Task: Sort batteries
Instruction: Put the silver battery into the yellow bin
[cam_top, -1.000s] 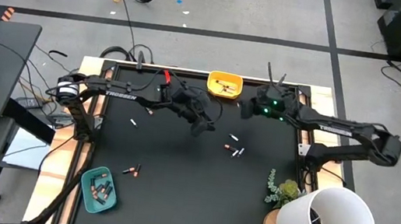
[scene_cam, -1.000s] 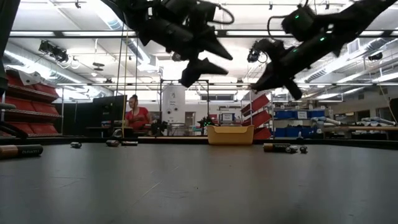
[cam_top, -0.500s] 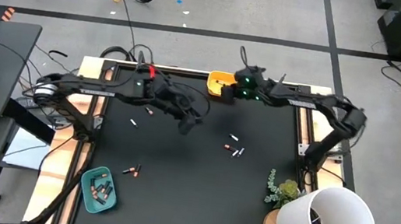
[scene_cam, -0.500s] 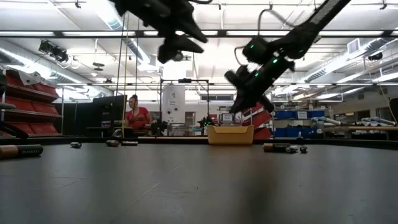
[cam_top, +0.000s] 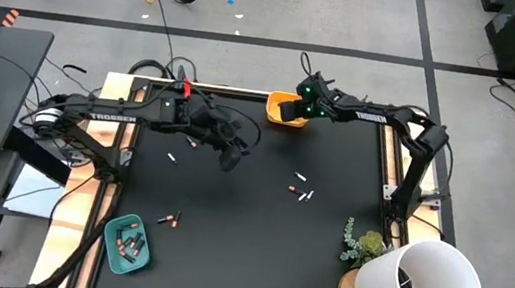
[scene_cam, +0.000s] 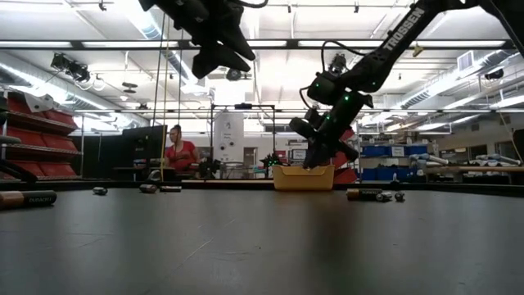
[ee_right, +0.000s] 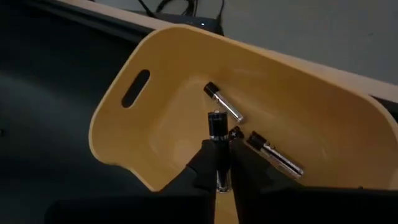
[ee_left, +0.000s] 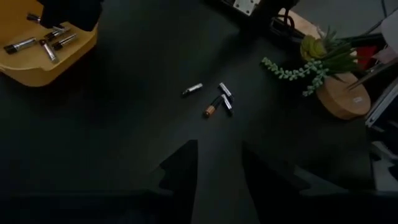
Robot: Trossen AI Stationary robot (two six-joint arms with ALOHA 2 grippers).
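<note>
Holding battery (ee_right: 217,127) clamped by right gripper (ee_right: 218,163) over yellow tray (ee_right: 124,124), table's 12 o'clock; light, rigid, slippery — grip mid-body. Left gripper (ee_left: 216,163) apart.

Both arms are dark, slim and jointed, one link of each lettered TROSSEN in white. The right arm (cam_top: 373,114) shows green lights near its wrist; the left arm (cam_top: 130,116) carries a red part.

The right pincer (ee_right: 219,163) (gripping a battery (ee_right: 217,134)) has swung over the yellow tray (ee_right: 124,134).
</note>
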